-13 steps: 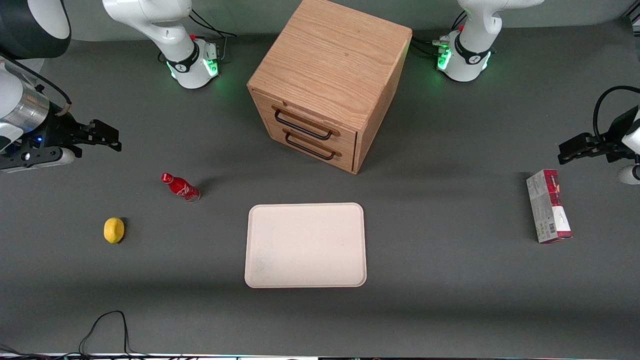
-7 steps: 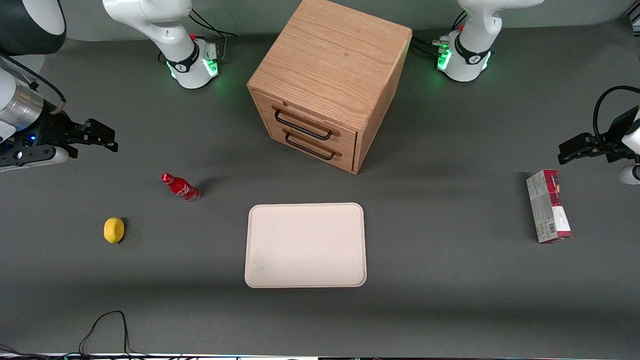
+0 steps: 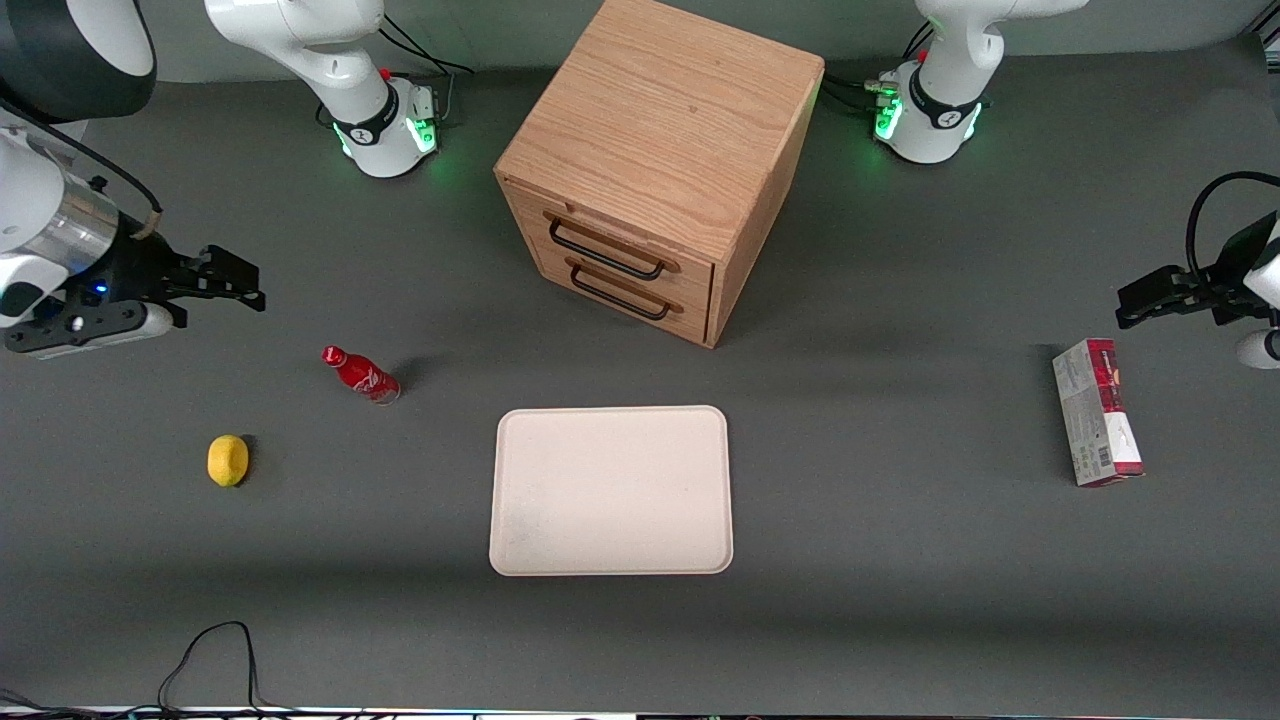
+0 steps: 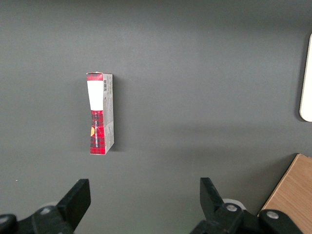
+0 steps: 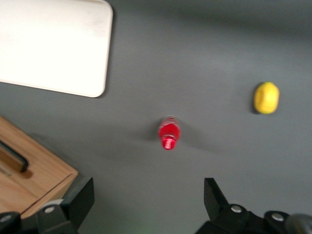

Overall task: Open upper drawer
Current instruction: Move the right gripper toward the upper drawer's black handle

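Above bare table, tool [image 3: 248, 285] spread wide, upper drawer [image 3: 608, 247] closed

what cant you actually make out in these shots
- Upper drawer: front view shows it shut; its inside is hidden by its own front panel.
- Cabinet: cut off by the frame edge in the right wrist view.
- Box: print too small to read.
- Gripper: open, well short of the cabinet; its arm leaves the frame.
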You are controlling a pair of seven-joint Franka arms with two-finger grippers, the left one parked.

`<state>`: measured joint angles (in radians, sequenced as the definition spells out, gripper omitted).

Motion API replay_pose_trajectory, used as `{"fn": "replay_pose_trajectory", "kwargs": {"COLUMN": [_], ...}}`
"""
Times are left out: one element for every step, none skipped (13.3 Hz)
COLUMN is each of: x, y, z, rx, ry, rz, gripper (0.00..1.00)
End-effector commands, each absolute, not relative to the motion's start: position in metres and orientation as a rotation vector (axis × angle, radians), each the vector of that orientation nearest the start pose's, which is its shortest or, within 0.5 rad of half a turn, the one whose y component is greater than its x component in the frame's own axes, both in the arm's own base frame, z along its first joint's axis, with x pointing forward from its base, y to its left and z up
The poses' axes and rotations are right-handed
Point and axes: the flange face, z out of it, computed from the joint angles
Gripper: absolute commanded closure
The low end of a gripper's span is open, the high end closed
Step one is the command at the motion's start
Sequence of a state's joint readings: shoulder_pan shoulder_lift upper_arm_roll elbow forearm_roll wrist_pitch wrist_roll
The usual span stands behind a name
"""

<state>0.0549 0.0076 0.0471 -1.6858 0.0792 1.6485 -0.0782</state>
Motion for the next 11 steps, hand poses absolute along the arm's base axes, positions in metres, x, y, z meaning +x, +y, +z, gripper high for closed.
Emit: {"fn": "replay_pose_trajectory", "kwargs": {"x": [0.565, 0.57, 0.572, 0.573, 0.571, 0.569, 0.569, 0.57, 0.566, 0.561, 0.556], "y": [0.124, 0.149, 0.166, 0.184, 0.206, 0.222, 0.235, 0.249, 0.268, 0.285, 0.301], "z": [0.57, 0.561, 0.559, 0.555, 0.551, 0.544, 0.539, 0.534, 0.529, 0.522, 0.515], "rx": [-3.028, -3.026, -3.019, -3.011, -3.002, -2.993, -2.978, -2.959, -2.933, -2.902, -2.86], "ry": [-0.396, -0.458, -0.502, -0.546, -0.599, -0.644, -0.675, -0.731, -0.815, -0.912, -1.026], "rz": [0.079, 0.1, 0.107, 0.113, 0.123, 0.136, 0.148, 0.156, 0.164, 0.179, 0.194], "gripper": [0.0, 0.0, 0.0, 0.0, 0.0, 0.0, 0.0, 0.0, 0.0, 0.0, 0.0]}}
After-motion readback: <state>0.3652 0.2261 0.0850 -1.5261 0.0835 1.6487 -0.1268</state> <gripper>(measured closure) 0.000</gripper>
